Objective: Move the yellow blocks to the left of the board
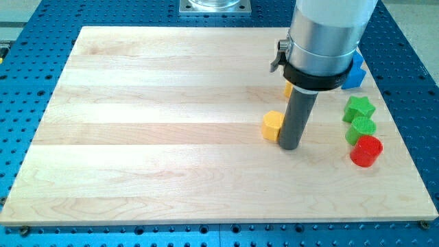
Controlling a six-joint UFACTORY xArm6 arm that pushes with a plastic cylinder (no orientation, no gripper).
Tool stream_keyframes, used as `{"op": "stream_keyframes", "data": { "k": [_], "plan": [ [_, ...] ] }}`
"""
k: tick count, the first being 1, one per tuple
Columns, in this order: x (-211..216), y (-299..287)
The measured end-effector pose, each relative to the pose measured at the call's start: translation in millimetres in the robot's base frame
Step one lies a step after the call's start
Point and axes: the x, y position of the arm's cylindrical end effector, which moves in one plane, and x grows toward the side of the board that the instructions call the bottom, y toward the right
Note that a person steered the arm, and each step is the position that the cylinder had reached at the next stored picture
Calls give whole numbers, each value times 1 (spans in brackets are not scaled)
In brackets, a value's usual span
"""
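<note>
Yellow block (272, 125) sits right of the board's (137, 137) centre; your tip (289, 147) touches its right side. Second yellow block (287, 90) shows partly behind the arm. No jaws fitted.

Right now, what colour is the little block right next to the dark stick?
Yellow. The yellow block sits just left of my tip in the camera view.

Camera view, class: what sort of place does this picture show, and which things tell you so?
Probably a robotics lab bench. A wooden board lies on a blue perforated metal table. My tip rests just right of a yellow block, with green and red test blocks near the board's right edge.
</note>
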Motion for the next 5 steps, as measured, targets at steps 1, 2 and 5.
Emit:
{"op": "stream_keyframes", "data": {
  "k": [1, 2, 5],
  "plan": [
    [76, -18],
    [44, -21],
    [-32, -29]
  ]
}}
